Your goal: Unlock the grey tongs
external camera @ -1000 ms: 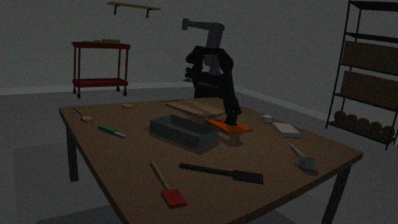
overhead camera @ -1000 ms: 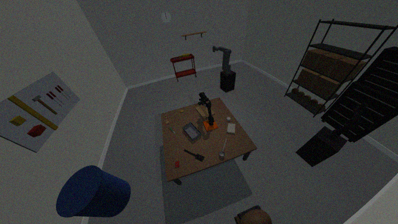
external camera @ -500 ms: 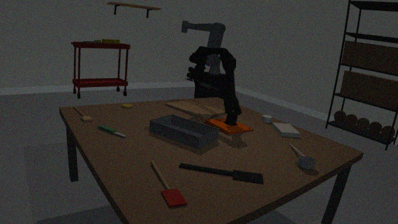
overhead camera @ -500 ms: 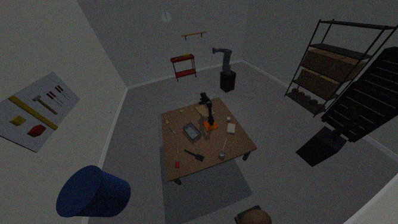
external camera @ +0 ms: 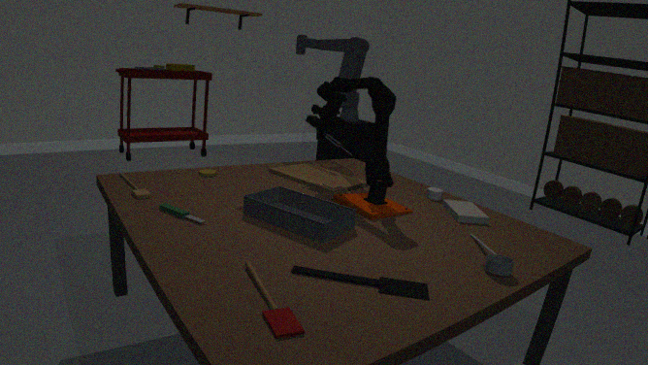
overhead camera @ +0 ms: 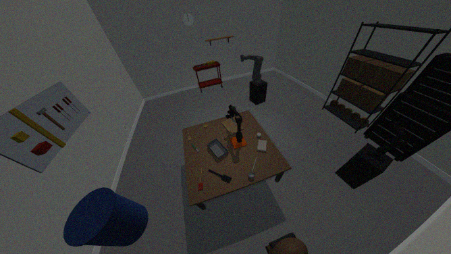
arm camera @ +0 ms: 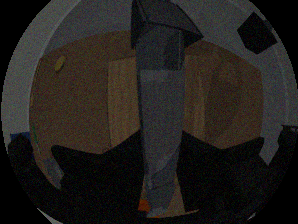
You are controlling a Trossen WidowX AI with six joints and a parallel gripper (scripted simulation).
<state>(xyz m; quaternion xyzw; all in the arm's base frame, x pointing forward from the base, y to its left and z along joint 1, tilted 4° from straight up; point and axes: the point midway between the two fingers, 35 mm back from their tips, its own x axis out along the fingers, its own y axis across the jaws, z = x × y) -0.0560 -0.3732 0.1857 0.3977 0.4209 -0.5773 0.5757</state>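
My gripper (external camera: pixel 315 115) (arm camera: pixel 158 129) is shut on the grey tongs (external camera: pixel 340 143) (arm camera: pixel 161 107), held in the air above the wooden board (overhead camera: pixel 229 127) (external camera: pixel 298 174) (arm camera: pixel 122 102). In the exterior view the tongs slope down from the fingers towards the arm's base. In the wrist view they run lengthwise between the dark fingers, with a dark block at the upper end. Whether their arms are locked or spread cannot be told. The roasting tin (overhead camera: pixel 215 155) (external camera: pixel 281 220) stands on the table with no tongs across it.
The orange base plate (overhead camera: pixel 243 145) (external camera: pixel 390 212) is beside the tin. A yellow disc (external camera: pixel 208 172) (arm camera: pixel 60 63), green-handled knife (external camera: pixel 174 211), black spatula (external camera: pixel 403 287), red-headed tool (external camera: pixel 283 322), ladle (external camera: pixel 500 265), white block (external camera: pixel 466 212) and small white cup (external camera: pixel 435 194) lie around the table.
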